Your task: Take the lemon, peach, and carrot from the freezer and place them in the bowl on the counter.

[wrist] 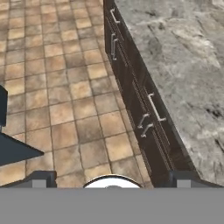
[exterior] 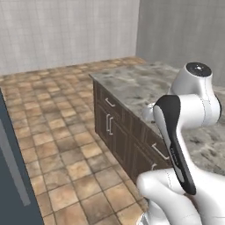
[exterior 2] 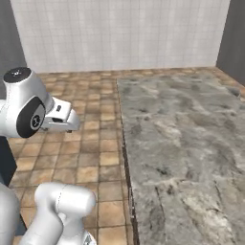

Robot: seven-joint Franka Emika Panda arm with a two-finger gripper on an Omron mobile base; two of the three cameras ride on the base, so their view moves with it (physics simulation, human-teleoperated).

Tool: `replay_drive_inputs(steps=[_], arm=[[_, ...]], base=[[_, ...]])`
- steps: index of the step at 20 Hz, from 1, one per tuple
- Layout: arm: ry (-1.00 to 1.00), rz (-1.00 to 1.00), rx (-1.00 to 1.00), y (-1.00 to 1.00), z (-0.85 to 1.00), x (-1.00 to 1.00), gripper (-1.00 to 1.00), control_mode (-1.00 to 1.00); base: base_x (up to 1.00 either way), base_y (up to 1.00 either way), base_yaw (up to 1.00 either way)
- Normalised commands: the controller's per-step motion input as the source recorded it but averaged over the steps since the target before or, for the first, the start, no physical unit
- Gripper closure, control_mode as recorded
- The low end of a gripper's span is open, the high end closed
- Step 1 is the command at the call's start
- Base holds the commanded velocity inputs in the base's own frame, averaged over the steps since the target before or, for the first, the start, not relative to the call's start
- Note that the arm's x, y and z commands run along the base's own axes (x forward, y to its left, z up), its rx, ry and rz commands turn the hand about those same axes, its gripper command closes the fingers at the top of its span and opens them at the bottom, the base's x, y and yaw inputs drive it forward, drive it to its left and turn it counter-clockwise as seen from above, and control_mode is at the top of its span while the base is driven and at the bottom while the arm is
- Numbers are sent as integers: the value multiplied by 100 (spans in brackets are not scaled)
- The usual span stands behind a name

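None of the 3 foods (lemon, peach, carrot) can be picked out from here, nor the red bowl, so I can't say where they sit; judging by that, the task is at its travel/approach stage w/ nothing yet delivered that I can confirm.

Bench [exterior 2: 182,143] runs along the right: grey-beige marble-look top over dark brown drawers [exterior: 116,127] w/ silver pulls, also seen in hand view [wrist: 144,109]. Tiled floor [exterior: 57,127] fills the space between bench and a dark blue-grey slab at the left edge of the left base view, prob. the freezer [exterior: 9,176] w/ a pale strip that may be its handle. Dark blue-grey corner in hand view [wrist: 11,148] looks like the same appliance, near the hand.

Fingers [wrist: 41,180]: two tips poke up at the bottom of hand view, well apart, so spread open; nothing between them. Hand points down at floor beside the drawer fronts.

Next move, as I judge it: turn base/arm toward the freezer, get its interior in sight, locate one item, then come in w/ fingers wide. Risk: clipping the door edge while swinging round.
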Motion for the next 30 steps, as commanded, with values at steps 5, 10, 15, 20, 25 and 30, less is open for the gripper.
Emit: replay_drive_inputs(steps=[5,10,15,20,25,30], arm=[[0,0,0,0,0,0,-100,100],[0,0,0,0,0,0,-100,100],[0,0,0,0,0,0,-100,100],[0,0,0,0,0,0,-100,100],[0,0,0,0,0,0,-100,100],[0,0,0,0,0,0,-100,100]], base=[[88,-14,26],[94,-7,41],[100,-12,42],[100,-12,42],[79,-19,73],[17,-8,96]])
